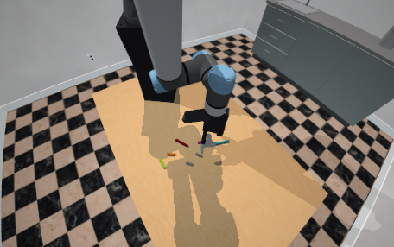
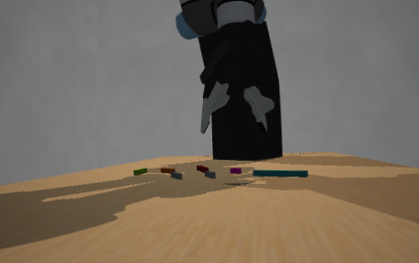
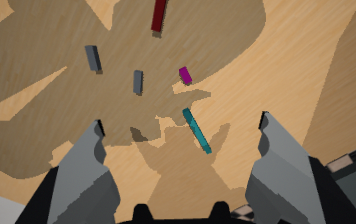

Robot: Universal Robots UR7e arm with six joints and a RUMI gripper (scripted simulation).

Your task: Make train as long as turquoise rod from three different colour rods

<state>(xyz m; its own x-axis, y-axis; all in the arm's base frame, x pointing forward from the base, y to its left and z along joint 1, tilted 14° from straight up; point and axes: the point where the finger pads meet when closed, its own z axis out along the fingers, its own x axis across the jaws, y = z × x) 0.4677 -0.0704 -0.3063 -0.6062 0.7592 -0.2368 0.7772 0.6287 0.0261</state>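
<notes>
My gripper [image 1: 203, 147] [image 2: 234, 131] [image 3: 180, 116] is open and empty, high above the table, with the turquoise rod [image 1: 222, 142] [image 2: 280, 174] [image 3: 197, 131] below and between its jaws in the wrist view. A magenta rod [image 1: 200, 142] [image 2: 235, 170] [image 3: 185, 75] lies apart near the turquoise rod's end. One grey rod [image 1: 199, 155] [image 2: 209, 175] [image 3: 138, 81] lies near the magenta; another grey rod [image 1: 189, 164] [image 2: 176, 176] [image 3: 93, 58] lies farther off. A red rod [image 1: 181, 142] [image 2: 202, 168] [image 3: 159, 15], an orange rod [image 1: 171, 155] [image 2: 167, 170] and a lime rod [image 1: 162, 164] [image 2: 141, 171] lie separately. No rods touch.
The rods lie on a wooden table top [image 1: 268, 216] [image 2: 230, 230], partly under the arm's shadow. The arm's black pedestal [image 1: 157, 82] [image 2: 248, 147] stands at the back. Grey cabinets [image 1: 302, 65] stand beyond the table to the right in the top view.
</notes>
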